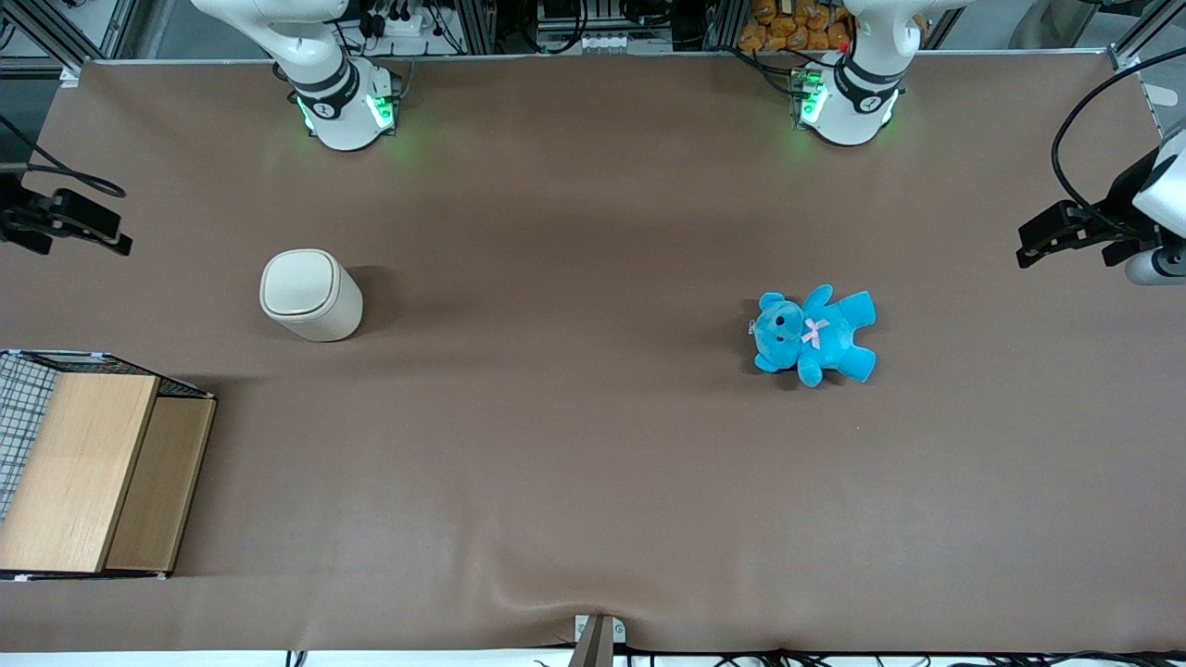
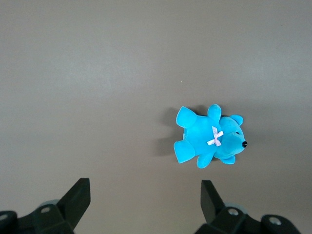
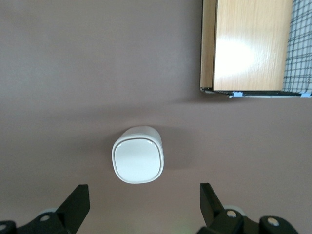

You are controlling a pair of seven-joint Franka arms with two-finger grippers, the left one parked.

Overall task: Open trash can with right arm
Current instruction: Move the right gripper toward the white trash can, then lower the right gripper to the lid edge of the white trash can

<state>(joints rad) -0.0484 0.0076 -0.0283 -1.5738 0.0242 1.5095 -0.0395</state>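
The trash can point(image 1: 310, 295) is a small cream-beige cylinder standing upright on the brown table, its rounded-square flip lid point(image 3: 138, 154) lying flat and shut. My right arm's gripper point(image 1: 109, 232) hangs high over the working arm's end of the table, above the can and touching nothing. The right wrist view looks straight down on the lid. The gripper point(image 3: 142, 204) is open there, its two black fingers point(image 3: 78, 204) wide apart with nothing between them.
A wooden box point(image 1: 88, 472) with a wire-mesh side sits at the working arm's end of the table, nearer to the front camera than the can. A blue teddy point(image 1: 815, 335) lies toward the parked arm's end. Both arm bases stand at the table's back edge.
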